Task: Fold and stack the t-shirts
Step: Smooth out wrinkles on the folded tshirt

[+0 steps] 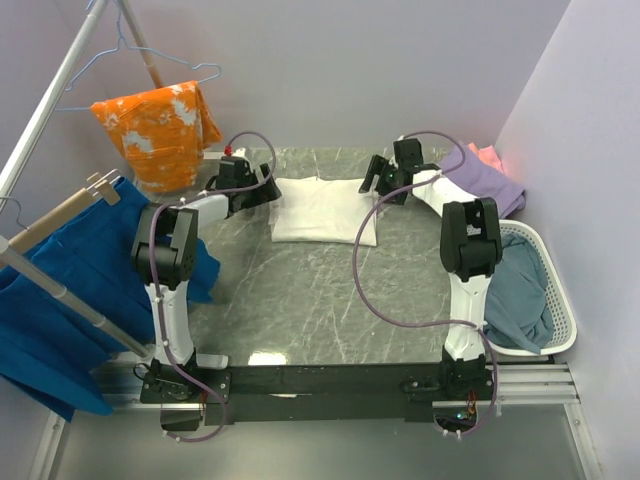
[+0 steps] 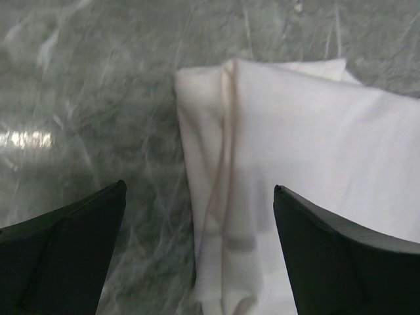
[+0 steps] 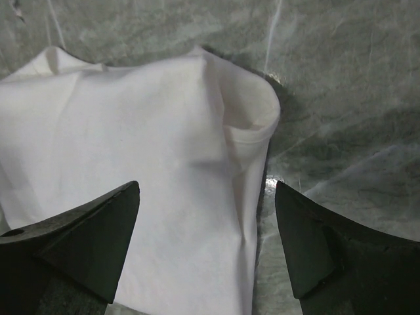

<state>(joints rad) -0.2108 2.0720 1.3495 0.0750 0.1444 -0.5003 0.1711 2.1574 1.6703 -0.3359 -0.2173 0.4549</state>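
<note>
Hanging with jaws spread wide, the left pincer (image 2: 199, 186) and right pincer (image 3: 207, 184) sit over opposite ends of the folded white t-shirt (image 1: 325, 210), upper centre of the frame on the marbled surface (image 1: 300, 300).

Looks down at a slant between the two dark fingers of the right gripper (image 3: 207, 190), spread wide with nothing clamped between them. Shows the white t-shirt (image 3: 131, 131), folded, lying flat on the grey-green marbled table (image 3: 341, 79) and filling the left and centre of the view. Places the finger at left (image 3: 85, 243) over the cloth and the finger at right (image 3: 335, 256) over bare table just beside the shirt. Traces the shirt's right edge from top to bottom between the fingertips, layered, with a rolled hem (image 3: 252, 128) at the upper corner. Catches pale marble veins across the table at top and right. Leaves contact between fingers and cloth unsettled.
</note>
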